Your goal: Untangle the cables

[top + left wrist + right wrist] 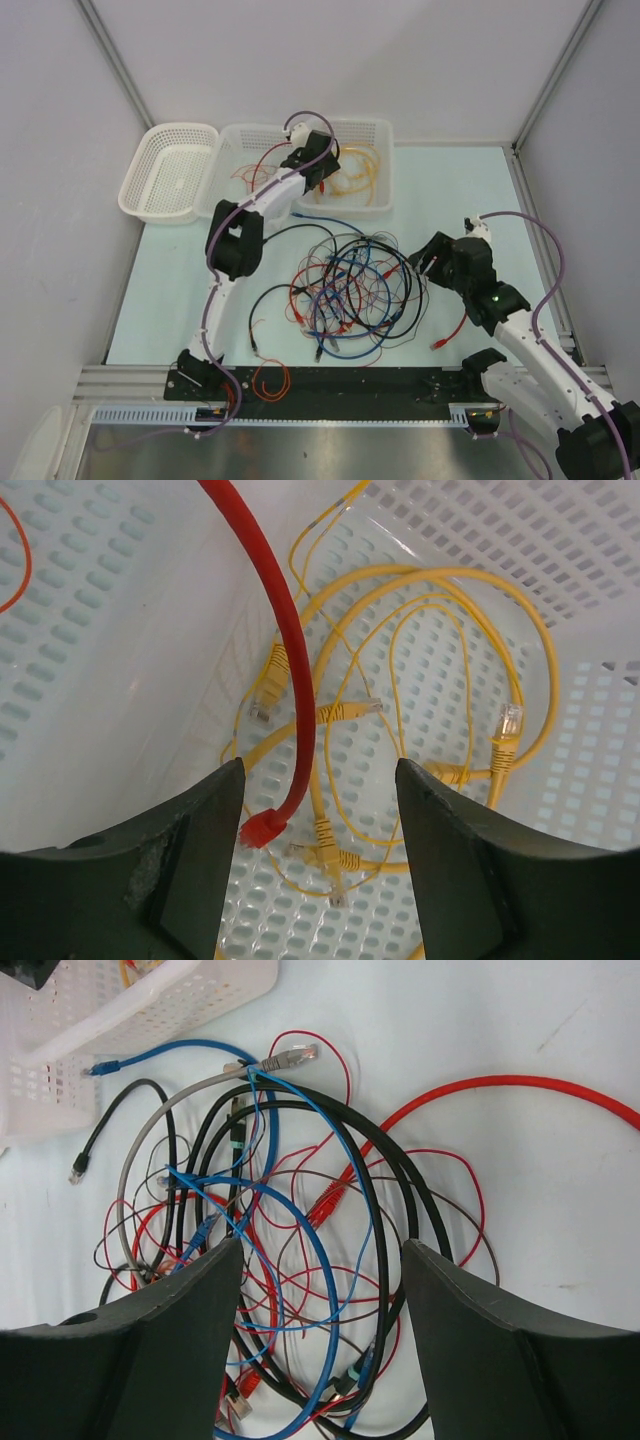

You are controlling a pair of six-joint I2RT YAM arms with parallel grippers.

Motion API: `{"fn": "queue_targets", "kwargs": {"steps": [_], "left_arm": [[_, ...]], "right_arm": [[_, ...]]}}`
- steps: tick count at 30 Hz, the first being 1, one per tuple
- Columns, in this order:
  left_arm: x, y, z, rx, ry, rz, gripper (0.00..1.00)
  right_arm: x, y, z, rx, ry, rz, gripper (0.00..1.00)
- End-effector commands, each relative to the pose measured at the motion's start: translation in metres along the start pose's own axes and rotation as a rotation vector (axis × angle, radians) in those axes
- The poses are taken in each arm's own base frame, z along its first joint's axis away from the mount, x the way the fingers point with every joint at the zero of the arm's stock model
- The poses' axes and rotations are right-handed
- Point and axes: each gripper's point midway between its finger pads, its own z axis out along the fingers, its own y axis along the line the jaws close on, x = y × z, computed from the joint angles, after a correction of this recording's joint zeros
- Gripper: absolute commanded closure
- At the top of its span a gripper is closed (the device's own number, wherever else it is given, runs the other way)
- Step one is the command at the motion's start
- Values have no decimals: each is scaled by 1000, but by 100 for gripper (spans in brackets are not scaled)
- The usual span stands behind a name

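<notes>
3 white baskets stand in a row at the far edge of the bench (470, 200). The left basket (150, 185) holds nothing visible, the middle basket (232, 140) holds thin red wires (262, 165), and the right basket (385, 150) holds loose yellow cables (470, 590) with plug ends.

The left claw (318, 770) hangs over the right basket, close to the wall it shares with the middle one. Its jaws stand wide apart. A thick red cable (290, 650) drops down between them, touching neither finger, and its red plug (265, 828) sits low beside the left finger. Whether the plug rests on the basket floor is not clear.

The main tangle of cables (350, 285) lies in the middle of the bench, just near of the baskets: black, blue, red and thin brown loops crossing over each other. The right claw (322, 1250) hovers above the tangle's right side, open and holding nothing. In its wrist view a blue cable (180, 1052) runs from the tangle to the basket's edge, a grey cable (290, 1058) ends in a clear plug, a short black cable (100, 1130) lies to the left, and another red cable (520, 1082) arcs away to the right.

1 orange cable (270, 380) lies coiled apart from the rest, at the near edge by the left arm's base.
</notes>
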Motion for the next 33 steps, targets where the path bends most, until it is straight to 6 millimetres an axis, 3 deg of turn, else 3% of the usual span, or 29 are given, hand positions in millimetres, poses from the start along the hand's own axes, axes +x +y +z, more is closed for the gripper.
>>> {"fn": "queue_targets", "kwargs": {"steps": [1, 2, 8, 13, 18, 22, 28, 30, 33], "left_arm": [[-15, -12, 7, -1, -63, -10, 34], [-8, -11, 13, 0, -54, -8, 39], [-21, -25, 14, 45, -87, -13, 60], [-43, -37, -7, 108, -140, -12, 75], [-59, -49, -23, 151, -159, -17, 98], [-68, -55, -40, 188, -162, -36, 100], [-112, -70, -101, 283, -222, -31, 100], [-139, -69, -133, 327, -260, -39, 100], [-161, -52, -158, 350, -257, -36, 100]], "right_arm": [[-17, 6, -3, -15, -51, 15, 30], [-16, 3, -3, -9, -48, 11, 30], [-14, -5, 1, 13, -37, 21, 30], [-11, -4, 4, 4, -27, 26, 30], [-10, -3, 2, -4, -21, 29, 30], [-14, -2, -5, -14, -43, 32, 31], [-19, 6, -13, -54, -65, 52, 31], [-20, 8, -15, -63, -69, 61, 31], [-18, 10, -18, -75, -62, 66, 31]]}}
